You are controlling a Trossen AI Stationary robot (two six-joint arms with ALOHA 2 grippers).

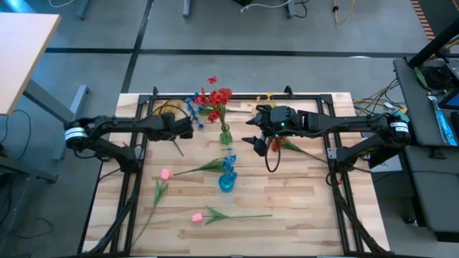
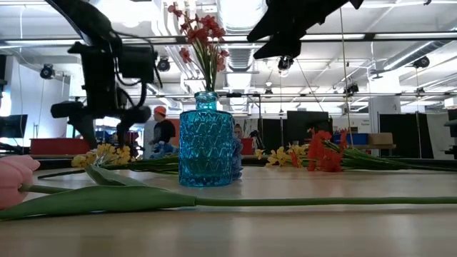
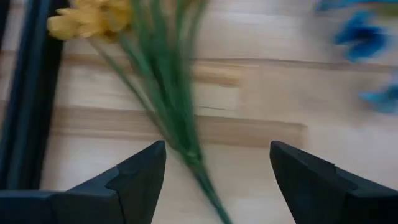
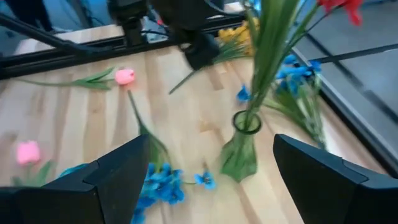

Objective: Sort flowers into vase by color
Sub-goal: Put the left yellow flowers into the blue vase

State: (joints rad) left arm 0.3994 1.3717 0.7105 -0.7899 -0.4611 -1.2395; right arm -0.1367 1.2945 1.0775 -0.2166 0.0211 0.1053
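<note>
The left gripper (image 3: 217, 171) hangs open over the yellow flower's stem (image 3: 163, 93). If it closes off-centre, the thin stem may slip out. The right gripper (image 1: 252, 140) waits open, empty.

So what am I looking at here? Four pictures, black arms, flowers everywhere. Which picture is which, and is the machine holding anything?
It is one robot with two dark arms at a wooden table, photographed at once by four cameras. One looks straight down, one sits at table height, and one rides on each wrist, so those two show that arm's own two dark fingers.

From above, the left pincer is over a yellow spray lying on the wood; its wrist camera shows the green stem between open fingers, not gripped. The right pincer hovers open near the middle, holding nothing.

A green vase holds red flowers. A blue vase stands empty beside blue flowers. Two pink tulips lie loose, with more yellow, red and blue sprays near the far edge.
</note>
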